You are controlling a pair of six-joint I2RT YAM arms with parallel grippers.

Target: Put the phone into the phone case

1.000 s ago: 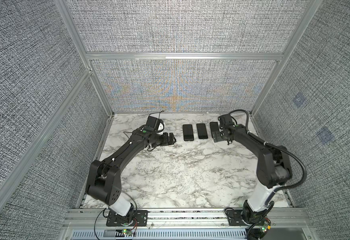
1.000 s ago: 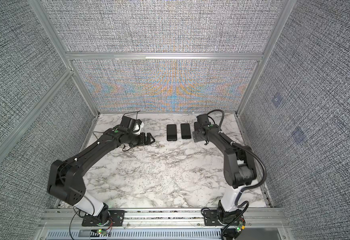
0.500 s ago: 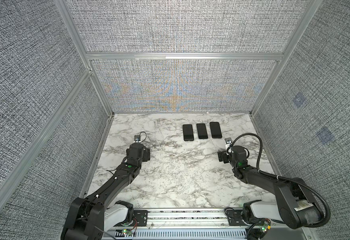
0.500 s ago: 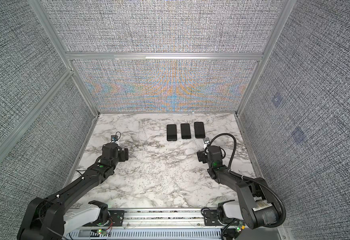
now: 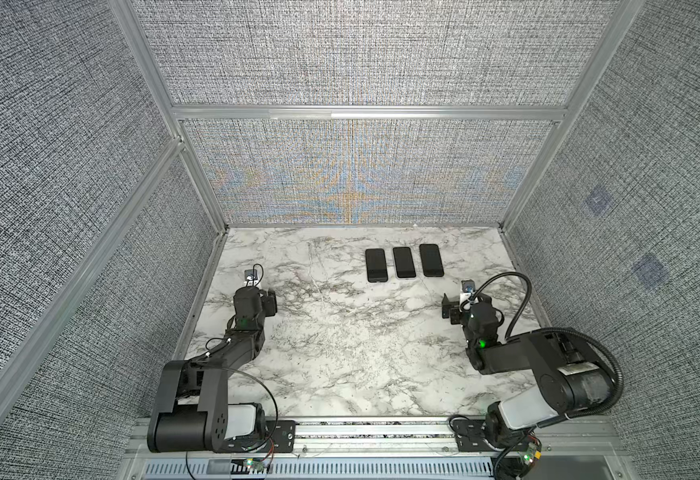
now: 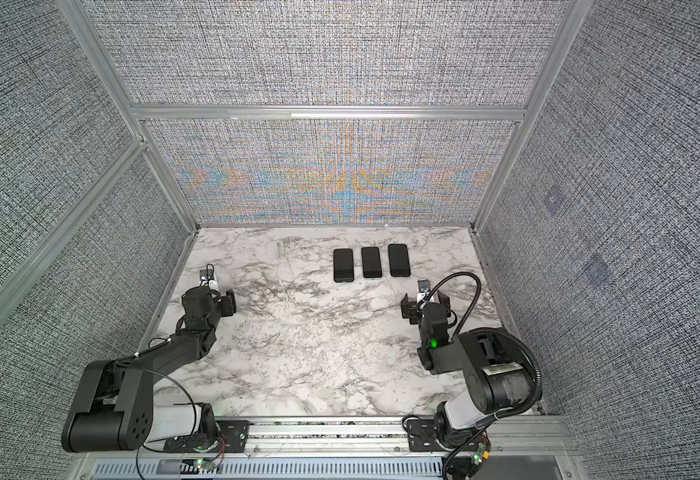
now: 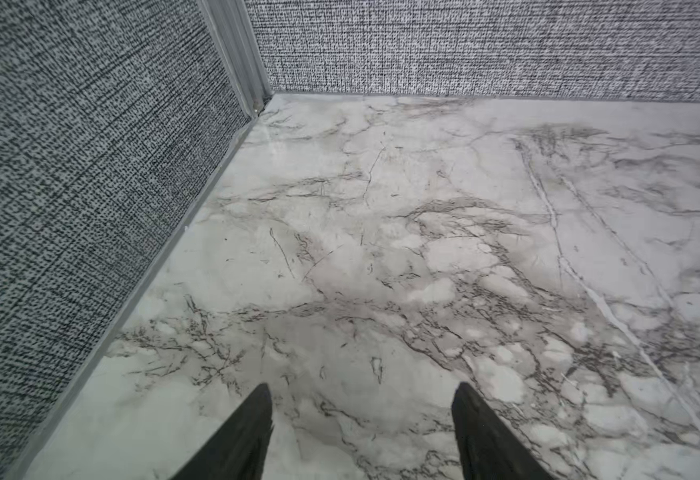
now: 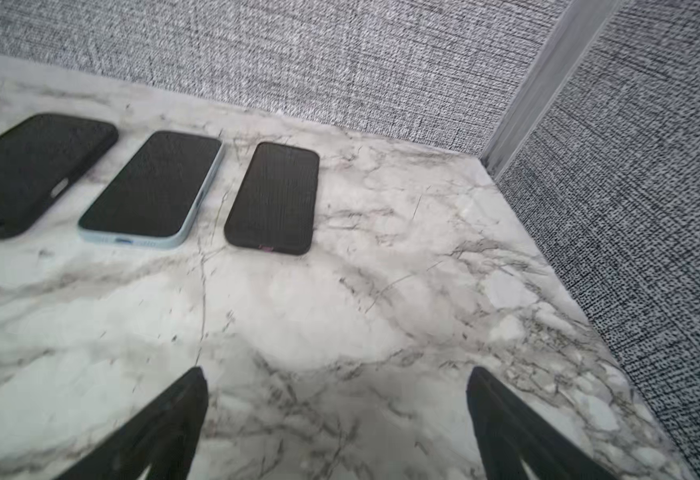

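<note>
Right wrist view: blue-rimmed phone (image 8: 151, 187) between two black-cased phones (image 8: 273, 195); left tool (image 7: 362, 385), right tool (image 8: 337, 370) agape, empty.

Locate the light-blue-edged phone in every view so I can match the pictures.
In a top view: the light-blue-edged phone is the middle of the row of three.
In a top view: again the middle of that row.
Left wrist: not in it.
Right wrist: middle of the row, pale edge showing.
Shared landmark: the back right corner post, missing only from the left wrist view.

walls (image 5: 340, 62): grey woven fabric | frame (image 5: 364, 113): aluminium | tabletop (image 5: 340, 353): white marble (grey-veined)
</note>
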